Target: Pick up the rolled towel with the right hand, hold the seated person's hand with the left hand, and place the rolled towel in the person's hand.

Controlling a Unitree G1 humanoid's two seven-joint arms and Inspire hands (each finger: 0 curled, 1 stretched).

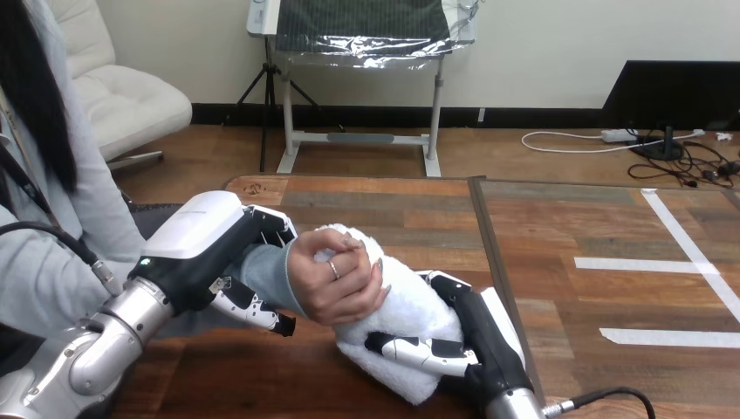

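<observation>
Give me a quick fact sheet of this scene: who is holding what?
left hand: curled round the person's wrist
right hand: gripping the rolled towel from the view's right
person's hand: fingers closed over the towel's upper end
table: wooden, beneath all three
handover stage: robot and person both on the towel
</observation>
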